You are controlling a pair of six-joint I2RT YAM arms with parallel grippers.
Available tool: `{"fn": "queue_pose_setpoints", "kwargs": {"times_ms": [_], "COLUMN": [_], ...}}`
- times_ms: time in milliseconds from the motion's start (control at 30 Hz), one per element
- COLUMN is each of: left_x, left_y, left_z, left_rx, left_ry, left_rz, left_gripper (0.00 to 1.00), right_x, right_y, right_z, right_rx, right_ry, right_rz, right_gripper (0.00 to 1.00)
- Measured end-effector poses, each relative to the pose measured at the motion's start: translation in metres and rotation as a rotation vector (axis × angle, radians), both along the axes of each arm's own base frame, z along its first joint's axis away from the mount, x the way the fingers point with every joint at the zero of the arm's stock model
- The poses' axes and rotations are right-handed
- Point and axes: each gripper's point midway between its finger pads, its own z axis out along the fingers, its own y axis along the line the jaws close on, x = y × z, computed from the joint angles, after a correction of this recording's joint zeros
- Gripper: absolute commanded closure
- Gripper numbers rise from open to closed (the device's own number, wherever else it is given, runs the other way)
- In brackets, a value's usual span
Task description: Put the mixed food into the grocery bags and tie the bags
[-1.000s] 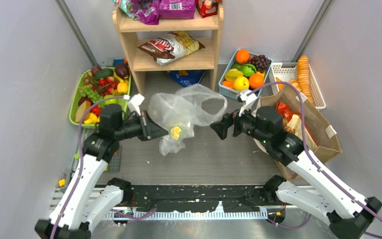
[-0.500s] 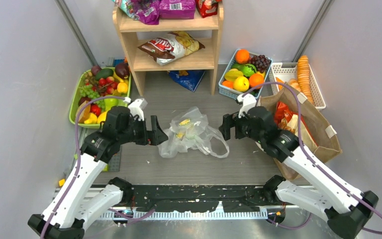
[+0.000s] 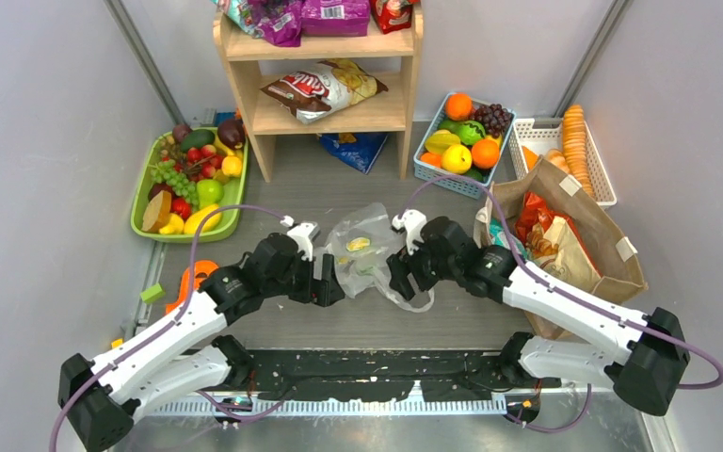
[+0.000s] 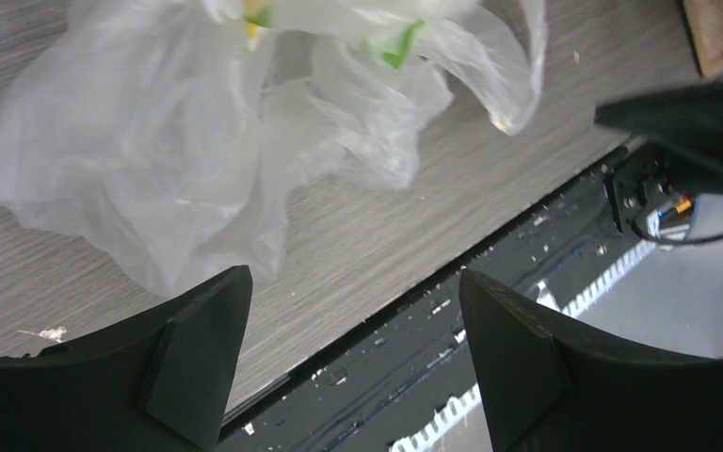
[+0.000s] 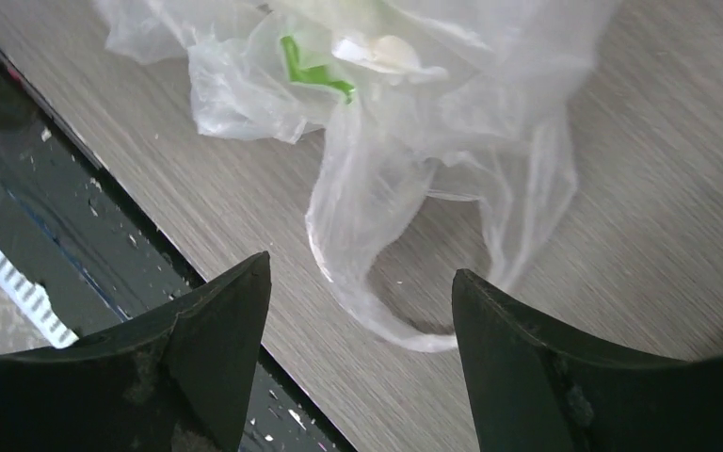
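The clear plastic bag (image 3: 365,252) lies crumpled on the table with yellow and green food inside, its handle loop (image 5: 405,311) spread toward the near edge. My left gripper (image 3: 328,284) sits low at the bag's left, open, with nothing between its fingers (image 4: 198,348); the bag (image 4: 188,132) lies just ahead of it. My right gripper (image 3: 399,281) is open at the bag's right, and the loop lies ahead of its fingertips (image 5: 518,367). The brown bag (image 3: 612,240) stands open at the right with snack packets (image 3: 538,218) inside.
A wooden shelf (image 3: 325,118) at the back holds more snack packets. A blue basket (image 3: 424,160) of fruit, a white basket (image 3: 604,184) of bread and a green tray (image 3: 141,202) of fruit surround it. An orange tool (image 3: 191,279) and a green block (image 3: 152,293) lie at left.
The left gripper opened and let go of the clear bag, which dropped to the table. Both arms came down and toward the near edge beside it. The right jaws narrowed slightly.
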Motion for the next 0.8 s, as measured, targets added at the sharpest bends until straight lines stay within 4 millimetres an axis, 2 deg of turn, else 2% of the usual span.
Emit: {"fn": "queue_pose_setpoints", "kwargs": {"times_ms": [100,300,333,367,400,433,467,500,567,667,733,800], "left_x": [0.005,0.031,0.035,0.04,0.045,0.05,0.054,0.06,0.069,0.084,0.091,0.097], "left_y": [0.002,0.02,0.025,0.03,0.036,0.042,0.047,0.053,0.06,0.063,0.06,0.058], "left_z": [-0.015,-0.025,-0.027,-0.029,-0.032,-0.035,-0.037,-0.04,-0.044,-0.049,-0.053,-0.059], "left_rx": [0.007,0.052,0.06,0.068,0.076,0.083,0.086,0.086,0.074,0.046,0.039,0.046], "left_ry": [0.013,0.007,0.013,0.02,0.028,0.038,0.049,0.064,0.083,0.097,0.109,0.127], "left_rz": [0.053,0.187,0.213,0.239,0.269,0.3,0.329,0.368,0.427,0.491,0.506,0.515], "left_gripper": [0.13,0.09,0.08,0.07,0.07,0.07,0.07,0.07,0.1,0.25,0.34,0.41], "right_x": [-0.012,-0.023,-0.024,-0.026,-0.028,-0.03,-0.031,-0.031,-0.032,-0.032,-0.035,-0.035], "right_y": [0.007,0.013,0.012,0.011,0.01,0.009,0.007,0.007,0.01,0.019,0.027,0.037], "right_z": [-0.018,-0.068,-0.079,-0.088,-0.097,-0.103,-0.109,-0.112,-0.112,-0.097,-0.076,-0.043], "right_rx": [-0.014,-0.054,-0.065,-0.077,-0.089,-0.097,-0.106,-0.109,-0.094,-0.025,0.046,0.135], "right_ry": [0.01,0.052,0.063,0.075,0.087,0.096,0.105,0.115,0.124,0.115,0.105,0.083], "right_rz": [0.06,0.088,0.08,0.071,0.064,0.059,0.049,0.041,0.03,0.031,0.048,0.068], "right_gripper": [0.23,0.24,0.29,0.38,0.65,0.85,0.91,0.94,0.95,0.95,0.95,0.95]}}
